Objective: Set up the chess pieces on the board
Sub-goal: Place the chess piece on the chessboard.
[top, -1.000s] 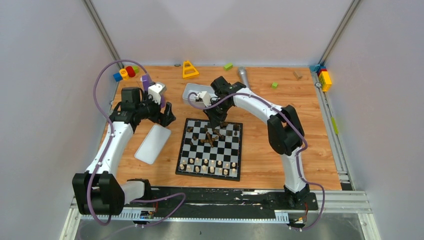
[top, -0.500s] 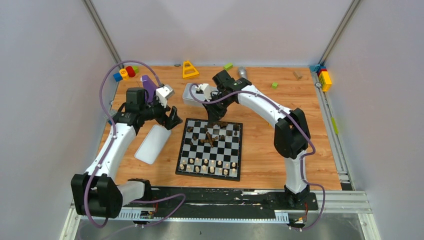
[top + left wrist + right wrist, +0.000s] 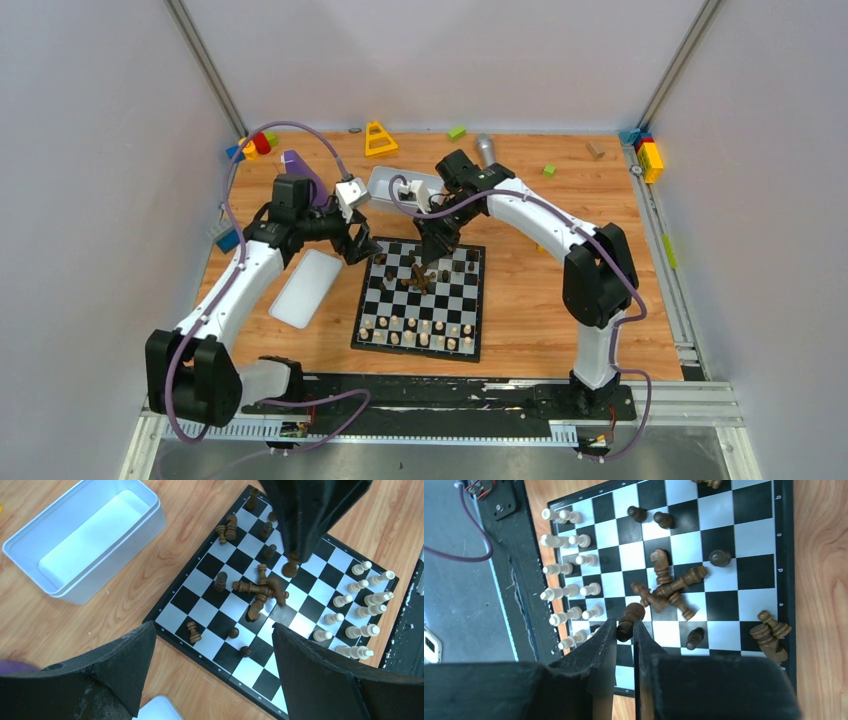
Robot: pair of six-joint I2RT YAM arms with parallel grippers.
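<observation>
The board [image 3: 462, 305] lies in the middle of the table. Two rows of pale chess pieces [image 3: 420, 331] stand along its near side. Dark brown pieces [image 3: 420, 276] lie jumbled on its far half, some upright, some toppled [image 3: 669, 587]. My right gripper [image 3: 433, 256] hangs over that jumble, shut on a dark brown piece [image 3: 630, 616] lifted off the squares; the left wrist view shows the same piece [image 3: 290, 569]. My left gripper [image 3: 360, 248] is open and empty above the board's far left corner [image 3: 214, 630], close to two dark pawns [image 3: 238, 642].
A white tray [image 3: 400, 184] stands just behind the board, and a white lid [image 3: 305, 287] lies left of it. Toy blocks are scattered along the back: a yellow triangle [image 3: 380, 138], green blocks [image 3: 456, 132], a purple piece [image 3: 297, 165] and a grey cylinder [image 3: 487, 150].
My left gripper has swung right, from over the lid to the board's far left corner. The right arm's elbow has shifted right while its gripper stays over the far squares.
</observation>
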